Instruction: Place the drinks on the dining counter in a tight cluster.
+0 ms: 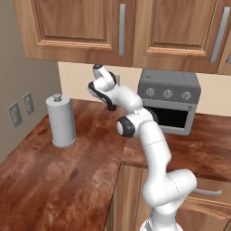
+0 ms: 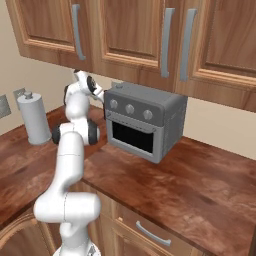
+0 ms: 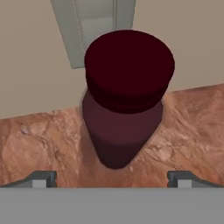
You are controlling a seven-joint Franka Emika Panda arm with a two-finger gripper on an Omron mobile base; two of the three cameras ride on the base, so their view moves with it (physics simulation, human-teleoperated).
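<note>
A: How is the end effector (image 3: 112, 178) standing?
B: Its jaws are standing wide apart and gripping nothing. In the hand view the two dark fingertips (image 3: 41, 178) are rising at the bottom corners, well to either side of the dark maroon bottle (image 3: 124, 103).

A: And where is that bottle sitting?
B: It is standing upright on the reddish-brown counter (image 3: 39, 140), close to the beige wall (image 3: 26, 57), with the fingertips hanging above it and not touching it. Its wide dark cap is facing the camera, and the body is narrowing toward the base. Behind it, on the wall, a grey outlet plate (image 3: 92, 26) is showing.

A: What are the base views giving?
B: In the left base view the end effector (image 1: 111, 107) is reaching toward the back corner of the counter (image 1: 54, 180); the bottle is hidden there behind the hand. A grey paper-towel roll (image 1: 61, 121) is standing upright to the arm's left, well apart from the hand. A grey toaster oven (image 1: 169, 101) is sitting to the right, against the wall.

A: And from the other side?
B: The white arm (image 2: 75, 145) is bending up between the paper-towel roll and the toaster oven, under wooden wall cabinets (image 2: 130, 35).
</note>
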